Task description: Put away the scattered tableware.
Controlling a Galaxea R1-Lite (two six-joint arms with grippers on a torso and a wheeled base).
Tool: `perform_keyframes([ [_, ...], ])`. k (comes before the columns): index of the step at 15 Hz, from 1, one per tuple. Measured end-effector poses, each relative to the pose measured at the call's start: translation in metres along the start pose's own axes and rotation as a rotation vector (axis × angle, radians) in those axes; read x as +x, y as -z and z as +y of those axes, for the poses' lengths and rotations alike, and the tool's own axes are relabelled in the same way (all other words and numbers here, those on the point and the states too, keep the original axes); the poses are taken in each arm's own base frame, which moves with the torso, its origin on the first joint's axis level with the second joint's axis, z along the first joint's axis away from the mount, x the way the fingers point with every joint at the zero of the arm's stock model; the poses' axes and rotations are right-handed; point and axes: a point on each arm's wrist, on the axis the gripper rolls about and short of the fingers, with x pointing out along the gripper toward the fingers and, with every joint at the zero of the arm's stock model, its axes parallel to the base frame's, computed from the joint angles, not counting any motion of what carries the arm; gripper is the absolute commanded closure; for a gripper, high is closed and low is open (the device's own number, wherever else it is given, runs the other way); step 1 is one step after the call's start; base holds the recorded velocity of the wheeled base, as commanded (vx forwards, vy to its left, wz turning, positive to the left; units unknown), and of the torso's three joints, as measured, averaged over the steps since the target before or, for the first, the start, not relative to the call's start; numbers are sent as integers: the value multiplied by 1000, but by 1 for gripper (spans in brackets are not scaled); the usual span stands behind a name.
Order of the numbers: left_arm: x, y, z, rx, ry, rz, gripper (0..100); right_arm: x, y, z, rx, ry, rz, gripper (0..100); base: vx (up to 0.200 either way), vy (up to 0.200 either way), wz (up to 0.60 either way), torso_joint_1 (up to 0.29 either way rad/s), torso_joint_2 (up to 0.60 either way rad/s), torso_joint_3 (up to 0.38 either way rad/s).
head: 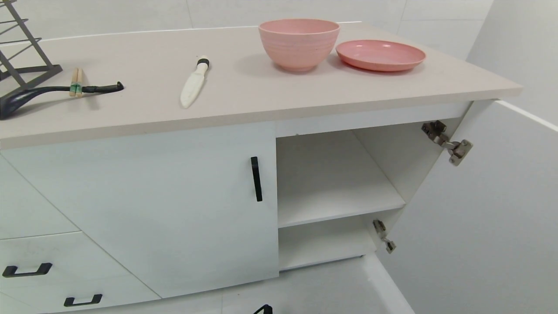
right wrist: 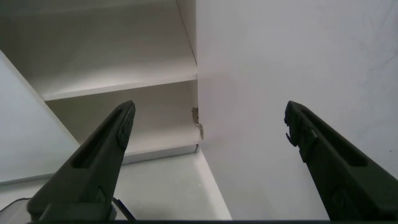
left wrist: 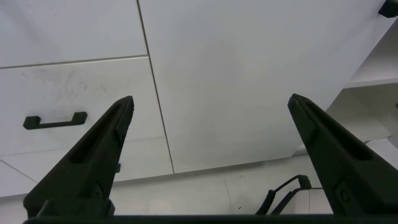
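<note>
On the beige countertop (head: 244,91) stand a pink bowl (head: 299,42) and, to its right, a pink plate (head: 380,55). A white knife with a black collar (head: 193,83) lies left of the bowl. Farther left, a pair of chopsticks (head: 76,81) rests across a black ladle (head: 52,92). My left gripper (left wrist: 210,106) is open, low down before the closed cabinet door (left wrist: 249,81). My right gripper (right wrist: 210,111) is open, low down facing the open cabinet's shelves (right wrist: 118,84).
The right cabinet door (head: 488,209) is swung open, showing bare shelves (head: 335,196) inside. The left door with a black handle (head: 256,179) is closed. Drawers with black handles (head: 27,270) sit at the lower left. A dark wire rack (head: 22,48) stands at the counter's far left.
</note>
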Motion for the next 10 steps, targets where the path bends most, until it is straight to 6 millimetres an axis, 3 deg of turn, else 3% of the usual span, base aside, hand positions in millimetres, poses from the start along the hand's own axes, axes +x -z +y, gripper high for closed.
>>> perform_keyframes([
  [5,0,0,0,-1,1,1,0,0,0,0,0,0,0,0,0,0,0,214,-108,-99],
  [10,0,0,0,-1,1,0,0,0,0,0,0,0,0,0,0,0,0,217,-594,-201],
])
